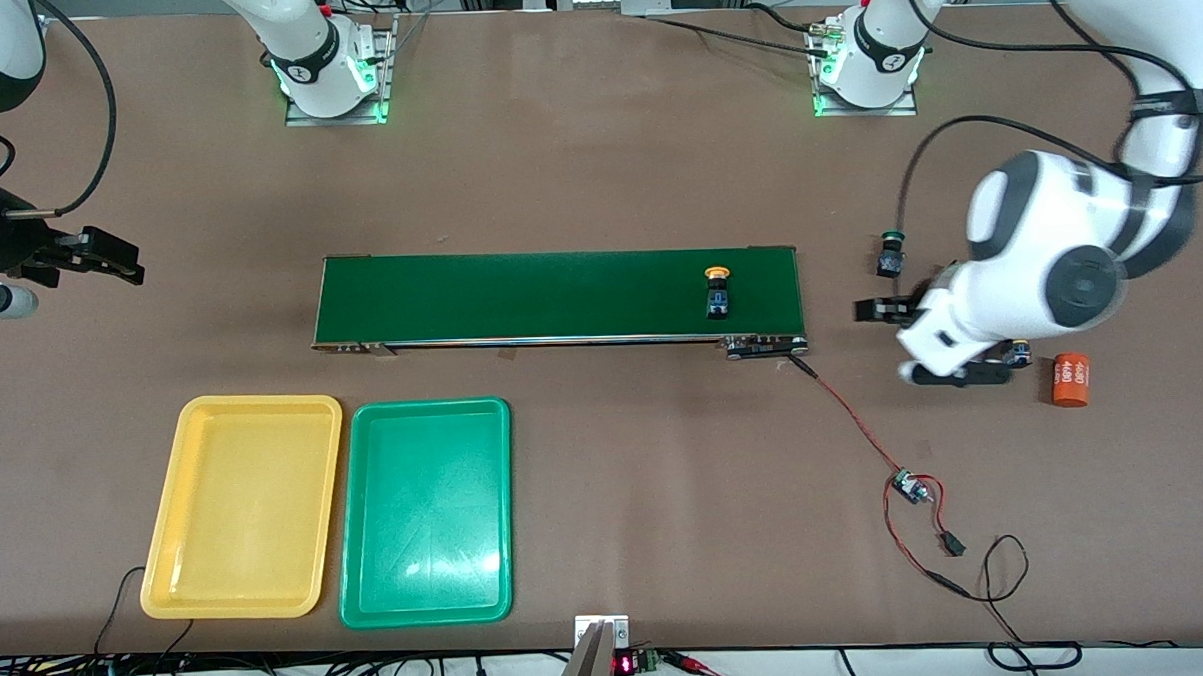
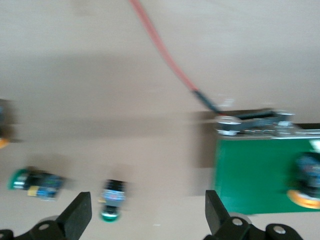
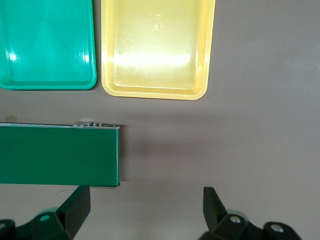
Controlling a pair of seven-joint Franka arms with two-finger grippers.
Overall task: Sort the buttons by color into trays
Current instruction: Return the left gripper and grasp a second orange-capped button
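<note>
I have the left tool (image 1: pixel 912 342) hanging over the worktop (image 1: pixel 596 168) just off the conveyor belt's (image 1: pixel 560 294) left-arm end, fingers spread wide and holding nothing. The right tool (image 1: pixel 108 257) waits off the belt's right-arm end, equally wide and empty.

1 yellow-capped button (image 1: pixel 718 292) lies on the belt near its left-arm end. 1 green-capped button (image 1: pixel 891 255) stands on the worktop off that same end; the left wrist view shows a 2nd green-capped button (image 2: pixel 35 184) beside it. Both trays, yellow tray (image 1: pixel 242 506) and green tray (image 1: pixel 427 512), sit empty, nearer the front camera than the belt.

My worry: the 2 green buttons sit close together, so descending fingers could knock 1 over or shove it away. The red wire (image 1: pixel 844 410) could also snag.

The orange cylinder (image 1: pixel 1070 380) carries white print, seemingly "4680"; I cannot be sure.
</note>
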